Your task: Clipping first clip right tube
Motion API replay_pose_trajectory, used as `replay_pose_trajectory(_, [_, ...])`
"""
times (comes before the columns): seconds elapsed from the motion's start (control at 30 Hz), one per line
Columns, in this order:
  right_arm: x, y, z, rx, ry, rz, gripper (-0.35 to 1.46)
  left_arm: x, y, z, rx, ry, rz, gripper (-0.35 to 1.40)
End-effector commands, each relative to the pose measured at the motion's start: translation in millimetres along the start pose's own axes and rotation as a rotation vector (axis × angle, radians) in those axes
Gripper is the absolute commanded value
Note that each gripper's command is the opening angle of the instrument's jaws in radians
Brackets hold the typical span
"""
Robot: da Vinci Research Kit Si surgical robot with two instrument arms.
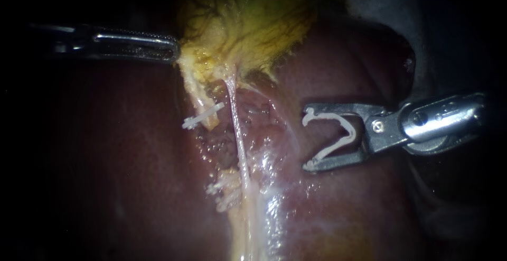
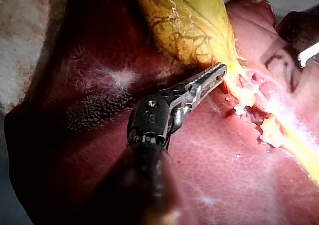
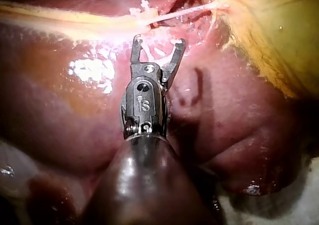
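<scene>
Over the glistening dark-red liver (image 1: pixel 369 213), the right instrument's (image 1: pixel 308 140) wide-spread jaws hold an open white plastic clip (image 1: pixel 330 116), clear of the thin pale tube (image 1: pixel 238 134). The left instrument's (image 1: pixel 177 49) jaws pinch the yellow gallbladder (image 1: pixel 253 23).

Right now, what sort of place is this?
Probably a surgical bench setup: a bare liver and gallbladder, the left instrument at the gallbladder, the right instrument holding a clip.

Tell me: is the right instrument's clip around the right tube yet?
No, the clip in the right instrument sits clear of the right tube.
</scene>
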Motion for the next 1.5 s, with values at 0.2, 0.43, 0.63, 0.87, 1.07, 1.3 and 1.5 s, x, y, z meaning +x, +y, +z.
replay_pose_trajectory(0.2, [-0.3,0.5,1.2,0.067,0.008,0.070,0.51,0.1,0.0,0.1,0.000,0.000,0.001,-0.35])
replay_pose_trajectory(0.43, [-2.2,0.3,4.8,0.095,0.032,0.172,0.53,0.1,0.0,0.1,0.000,0.000,0.001,-0.35])
replay_pose_trajectory(0.63, [-4.0,0.3,7.9,0.136,0.056,0.257,0.53,0.1,0.0,0.1,0.000,0.000,0.001,-0.35])
replay_pose_trajectory(0.87, [-6.5,1.1,11.5,0.172,0.037,0.333,0.53,0.1,0.0,0.1,-0.001,0.000,0.001,-0.35])
replay_pose_trajectory(1.07, [-8.2,1.9,13.7,0.189,0.048,0.379,0.53,0.1,0.0,0.1,-0.001,0.000,0.001,-0.35])
replay_pose_trajectory(1.3, [-8.0,2.2,15.7,0.225,0.135,0.462,0.53,0.2,0.0,0.2,-0.001,0.000,0.002,-0.35])
replay_pose_trajectory(1.5, [-7.5,2.0,17.0,0.257,0.189,0.508,0.53,0.2,0.0,0.2,-0.001,0.000,0.002,-0.35])
